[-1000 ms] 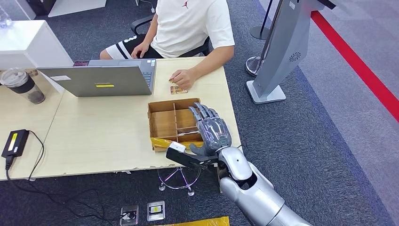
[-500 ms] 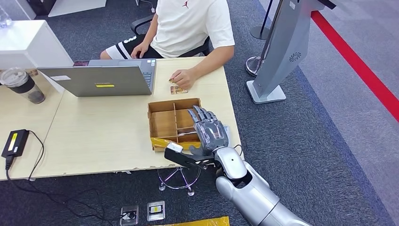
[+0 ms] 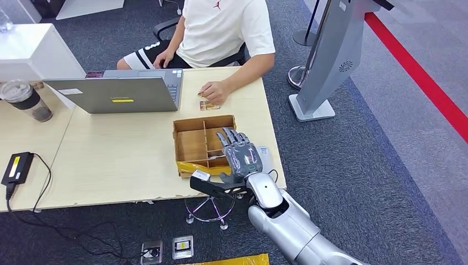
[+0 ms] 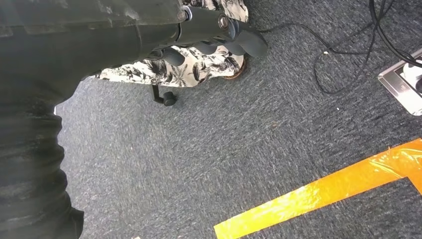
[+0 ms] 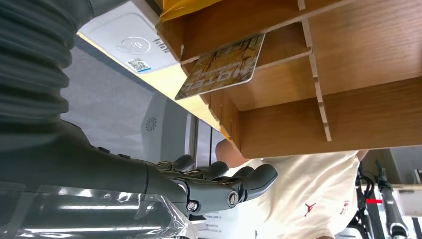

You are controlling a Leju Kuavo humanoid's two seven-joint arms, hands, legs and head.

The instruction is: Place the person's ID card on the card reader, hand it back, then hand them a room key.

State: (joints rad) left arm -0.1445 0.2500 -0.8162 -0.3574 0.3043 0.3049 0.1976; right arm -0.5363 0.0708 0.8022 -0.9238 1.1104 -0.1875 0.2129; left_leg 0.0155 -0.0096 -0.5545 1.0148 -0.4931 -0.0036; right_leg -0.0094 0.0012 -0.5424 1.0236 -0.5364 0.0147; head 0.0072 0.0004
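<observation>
My right hand [image 3: 240,156] hovers over the near right compartments of the wooden divided box [image 3: 193,144], fingers spread and straight, holding nothing. In the right wrist view a yellow room key card [image 5: 224,67] printed HOTEL leans in one compartment of the box [image 5: 358,55], to the left of my fingers [image 5: 224,181] and apart from them. The white card reader [image 3: 264,154] lies on the table just right of the box, also seen as the card reader [image 5: 127,42]. A yellowish card [image 3: 209,105] lies by the person's hand [image 3: 216,91]. My left hand [image 4: 214,35] hangs over the carpet, holding nothing.
A person in a white shirt [image 3: 226,30] sits at the far side of the table [image 3: 121,160]. An open laptop [image 3: 118,91], a dark cup [image 3: 27,102] and a black power adapter [image 3: 17,167] are at the left. A grey kiosk [image 3: 331,61] stands on the right.
My right hand has drawn back toward me and slightly left over the box, uncovering more of the card reader. The person and the cards have not moved.
</observation>
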